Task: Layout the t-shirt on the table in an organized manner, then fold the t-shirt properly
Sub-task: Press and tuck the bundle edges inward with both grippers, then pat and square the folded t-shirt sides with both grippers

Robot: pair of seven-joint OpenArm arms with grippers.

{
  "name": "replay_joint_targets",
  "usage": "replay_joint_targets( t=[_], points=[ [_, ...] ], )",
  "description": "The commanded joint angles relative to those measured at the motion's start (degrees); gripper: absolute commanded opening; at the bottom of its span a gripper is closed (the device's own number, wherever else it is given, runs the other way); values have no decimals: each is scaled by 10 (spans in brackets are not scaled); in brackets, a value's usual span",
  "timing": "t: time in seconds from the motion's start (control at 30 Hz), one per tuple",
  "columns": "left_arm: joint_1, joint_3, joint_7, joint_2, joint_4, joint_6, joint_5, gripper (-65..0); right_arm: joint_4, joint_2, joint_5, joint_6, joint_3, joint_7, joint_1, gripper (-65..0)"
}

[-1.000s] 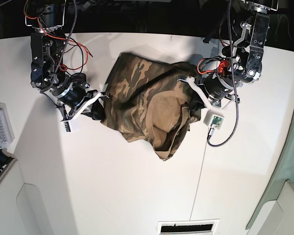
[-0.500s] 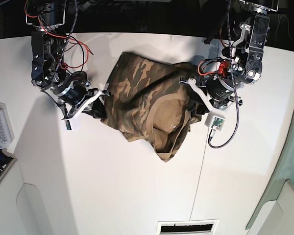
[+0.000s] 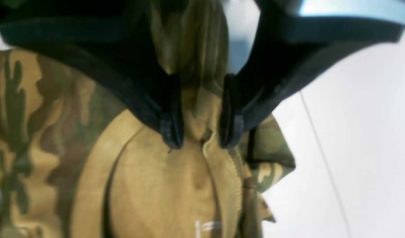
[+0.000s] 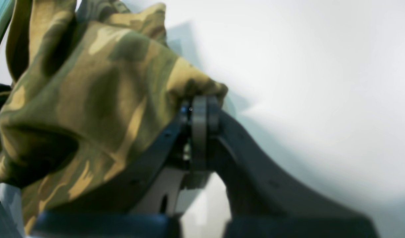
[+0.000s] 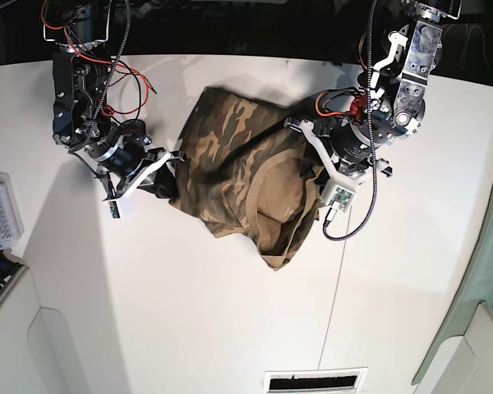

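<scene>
Jaws first: the left gripper has its 2 pads parted with a ridge of the t-shirt sitting in the gap near the collar, and honestly I can't tell if it's actually pinching that fold or just straddling it. The right gripper is clamped tight on a bunched corner of camo fabric at the shirt's other edge. The shirt itself is a crumpled heap in the middle of the table, tan inside of the collar facing up, nowhere near laid out flat. What worries me: if the left pads close where they are, they'll probably catch several layers at once, collar plus whatever's bunched under it, and then any pull just drags the whole lump instead of opening it up. And if the right side tugs outward while the left has nothing pinned, the shirt slides across the slick white top and stays wadded. That dangling cable by the left arm could also snag the cloth.
</scene>
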Motion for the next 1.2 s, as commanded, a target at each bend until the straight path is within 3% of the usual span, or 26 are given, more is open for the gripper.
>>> replay_joint_targets(
  t=[0.0,0.07,0.27,0.53,0.67,0.8,0.87,1.03,1.17],
  points=[
    [-6,-2,-19,-2,7,20,8,-439,9,0,7,4,0,9,8,-650],
    [-6,-3,-19,-2,7,46,23,-496,9,0,7,4,0,9,8,-650],
    [-7,-3,-21,-3,7,48,49,-650,9,0,7,5,0,9,8,-650],
    [-34,-56,-19,-7,7,102,51,-650,9,0,7,4,0,3,8,-650],
    [-34,-78,-3,-7,7,105,38,-646,9,0,8,4,0,-2,8,-650],
    [-31,-78,18,-7,7,73,34,-484,9,0,24,4,0,-2,8,-650],
    [-32,-78,26,-8,7,77,34,-482,9,0,39,4,0,-3,8,-650],
    [-21,-89,24,-31,45,132,12,-484,16,-1,68,5,2,0,9,-650],
    [10,-129,25,-42,79,113,-21,-484,16,-18,51,5,2,6,17,-650]
  ],
)
